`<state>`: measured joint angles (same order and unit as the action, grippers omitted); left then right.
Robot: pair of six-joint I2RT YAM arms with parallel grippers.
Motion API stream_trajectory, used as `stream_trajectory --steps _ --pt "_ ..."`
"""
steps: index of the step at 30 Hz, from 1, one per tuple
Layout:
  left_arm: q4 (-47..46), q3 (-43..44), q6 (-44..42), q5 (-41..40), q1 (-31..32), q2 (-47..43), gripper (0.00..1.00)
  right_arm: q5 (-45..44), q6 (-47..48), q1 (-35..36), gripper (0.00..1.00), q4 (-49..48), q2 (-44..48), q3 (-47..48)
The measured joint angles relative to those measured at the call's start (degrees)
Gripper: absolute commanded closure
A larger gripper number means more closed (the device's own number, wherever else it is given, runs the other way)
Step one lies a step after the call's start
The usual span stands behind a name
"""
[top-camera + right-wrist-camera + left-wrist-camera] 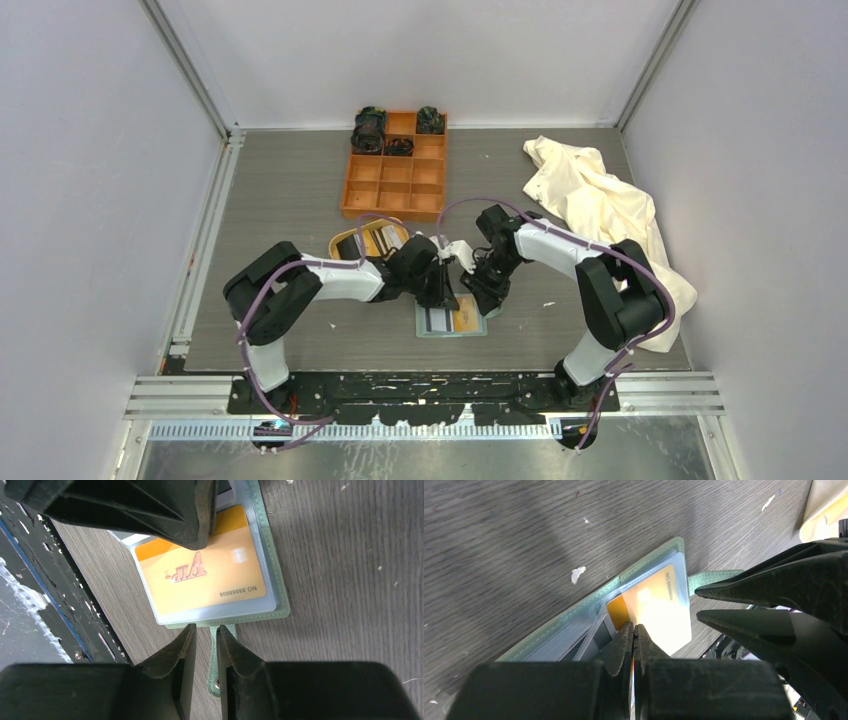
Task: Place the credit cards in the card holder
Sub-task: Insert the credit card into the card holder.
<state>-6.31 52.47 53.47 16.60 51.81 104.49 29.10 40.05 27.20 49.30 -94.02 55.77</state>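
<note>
The sage-green card holder (450, 333) (281, 596) lies open on the table between both grippers. An orange credit card (200, 575) (654, 600) sits in its right clear pocket. A white card with a dark stripe (436, 320) fills the left pocket. My left gripper (634, 626) (443, 292) is shut, its tips against the orange card's end. My right gripper (206, 628) (488, 300) stands slightly open at the holder's right edge. One of its fingers is over the strap tab (215, 655), which lies flat on the table.
An oval tan tray (336, 246) holding more cards (380, 238) sits just behind the left gripper. The orange compartment box (395, 180) stands at the back. A cream cloth (600, 205) is heaped at the right. The black base rail (75, 605) runs close to the holder.
</note>
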Motion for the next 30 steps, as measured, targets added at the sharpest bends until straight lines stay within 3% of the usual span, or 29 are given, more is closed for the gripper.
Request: stream_trajectory --steps 9,18,25,30 --pt "-2.93 -1.33 0.33 -0.61 0.42 -0.68 0.86 5.09 -2.1 -3.34 0.67 -0.17 2.36 0.0" --pt "-9.03 -13.57 -4.66 -6.21 0.68 -21.94 0.79 17.79 -12.41 -9.86 0.63 1.11 1.64 3.23" --pt "-15.91 -25.49 -9.11 -12.26 0.66 -34.34 0.24 19.63 -21.75 -9.84 0.51 0.79 -5.68 4.55" --pt "-21.55 -35.04 -8.02 -14.88 0.09 -35.91 0.25 17.33 -25.18 -9.86 0.5 0.33 -5.88 4.74"
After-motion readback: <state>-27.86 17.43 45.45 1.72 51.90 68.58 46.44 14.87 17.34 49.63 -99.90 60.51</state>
